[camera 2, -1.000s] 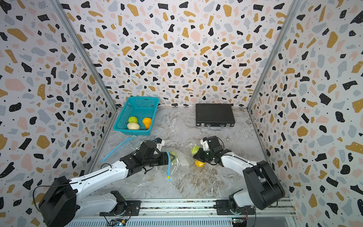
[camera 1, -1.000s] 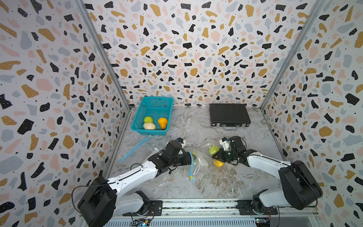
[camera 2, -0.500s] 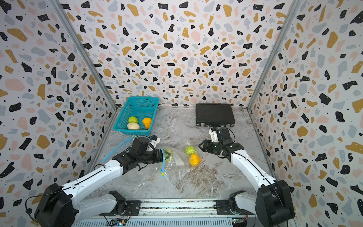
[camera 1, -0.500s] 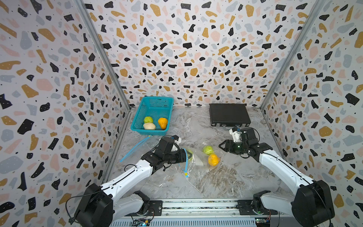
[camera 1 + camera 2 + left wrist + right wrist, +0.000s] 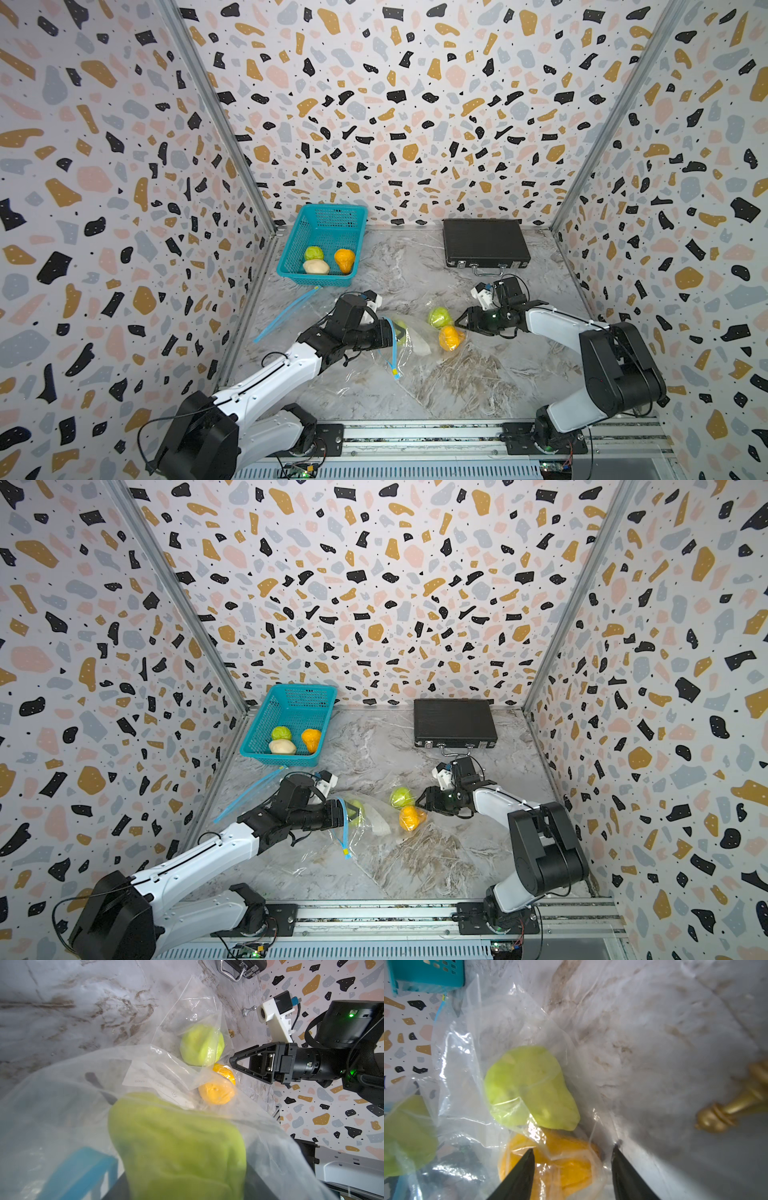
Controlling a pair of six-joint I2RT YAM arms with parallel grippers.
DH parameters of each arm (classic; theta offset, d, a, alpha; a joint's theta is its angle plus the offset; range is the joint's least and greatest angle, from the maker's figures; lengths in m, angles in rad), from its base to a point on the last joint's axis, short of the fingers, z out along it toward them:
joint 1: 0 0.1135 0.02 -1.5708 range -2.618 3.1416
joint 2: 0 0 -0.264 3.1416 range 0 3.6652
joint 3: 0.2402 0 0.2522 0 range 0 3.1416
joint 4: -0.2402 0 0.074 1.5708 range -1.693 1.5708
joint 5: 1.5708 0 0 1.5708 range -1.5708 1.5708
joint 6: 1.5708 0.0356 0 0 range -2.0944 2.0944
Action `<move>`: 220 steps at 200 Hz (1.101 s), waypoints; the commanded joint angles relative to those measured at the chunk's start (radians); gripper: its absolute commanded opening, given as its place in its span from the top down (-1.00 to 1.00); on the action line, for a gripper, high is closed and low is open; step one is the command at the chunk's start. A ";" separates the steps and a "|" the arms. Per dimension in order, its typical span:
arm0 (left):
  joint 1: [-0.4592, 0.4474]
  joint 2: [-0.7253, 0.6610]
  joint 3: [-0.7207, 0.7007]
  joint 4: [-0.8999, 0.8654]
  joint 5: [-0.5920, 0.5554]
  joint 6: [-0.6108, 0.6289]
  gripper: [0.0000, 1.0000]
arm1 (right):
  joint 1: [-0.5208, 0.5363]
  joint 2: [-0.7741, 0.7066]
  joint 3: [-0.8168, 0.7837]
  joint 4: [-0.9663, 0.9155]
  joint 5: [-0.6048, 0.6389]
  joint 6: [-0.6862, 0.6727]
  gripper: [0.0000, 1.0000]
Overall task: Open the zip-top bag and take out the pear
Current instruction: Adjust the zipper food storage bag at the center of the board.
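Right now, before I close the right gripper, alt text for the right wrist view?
The right gripper, open, is aimed at an orange fruit inside a crumpled clear bag, a green fruit beside it. A gold chess piece is on the marble table nearby.

Marble table (image 5: 409, 266): basket (image 5: 322, 282), case (image 5: 484, 241), zip-top bag (image 5: 392, 357)

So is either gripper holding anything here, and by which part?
The left gripper, reaching into the zip-top bag through its mouth, appears to grip a green pear around its body. The right gripper is open, holding nothing.
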 commanded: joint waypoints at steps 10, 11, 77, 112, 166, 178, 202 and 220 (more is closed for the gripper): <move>0.010 0.016 -0.010 0.070 0.022 0.010 0.12 | -0.004 0.057 0.048 0.083 -0.055 -0.011 -0.04; 0.010 0.017 -0.011 0.071 0.022 0.012 0.12 | -0.004 0.061 0.050 0.083 -0.057 -0.012 -0.03; 0.040 0.015 -0.020 0.067 0.015 0.029 0.18 | -0.010 -0.046 -0.005 0.075 0.048 0.044 1.00; 0.063 -0.001 -0.016 0.031 -0.006 0.049 0.20 | -0.032 -0.239 -0.032 -0.058 0.249 0.088 1.00; 0.073 -0.052 0.009 0.004 -0.053 0.051 0.23 | -0.032 -0.328 -0.064 -0.176 0.348 0.089 1.00; 0.077 -0.079 0.023 -0.023 -0.088 0.051 0.25 | -0.034 -0.324 -0.075 -0.174 0.351 0.092 1.00; 0.083 -0.102 0.048 -0.112 -0.153 0.077 0.28 | -0.034 -0.328 -0.090 -0.175 0.367 0.107 1.00; 0.091 -0.091 0.033 -0.133 -0.169 0.096 0.29 | -0.034 -0.348 -0.104 -0.167 0.379 0.127 1.00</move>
